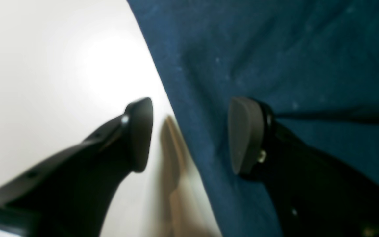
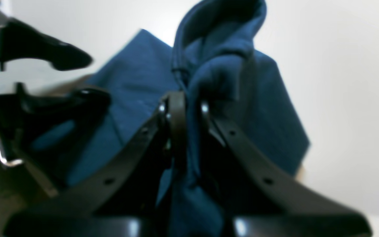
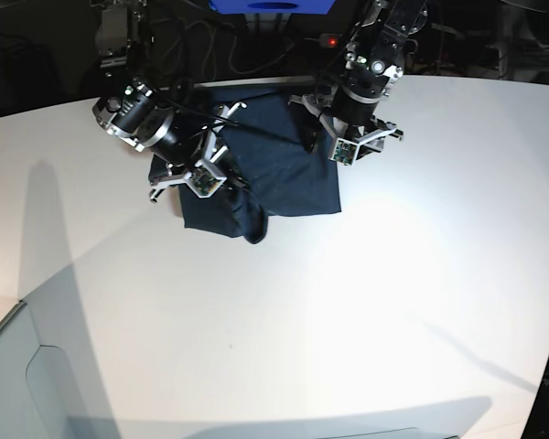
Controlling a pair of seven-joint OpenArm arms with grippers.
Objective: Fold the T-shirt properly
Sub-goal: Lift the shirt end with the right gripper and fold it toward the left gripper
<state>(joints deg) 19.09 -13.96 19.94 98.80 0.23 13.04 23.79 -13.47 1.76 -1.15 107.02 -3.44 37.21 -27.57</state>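
The dark navy blue soft cotton T-shirt (image 3: 274,165) is lying partly folded on the far side of the white round desk (image 3: 366,302), between the two arms. The right end effector (image 2: 186,108) is pinching a raised bunch of the shirt's fabric between its nearly closed jaws. The left end effector (image 1: 189,135) is standing wide apart and holding nothing, one pad over the shirt's edge and the other over bare desk.

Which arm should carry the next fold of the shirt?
Right, probably. The right claw is already shut on a bunched fold of the T-shirt; the left claw stands open over the shirt's edge, holding nothing.
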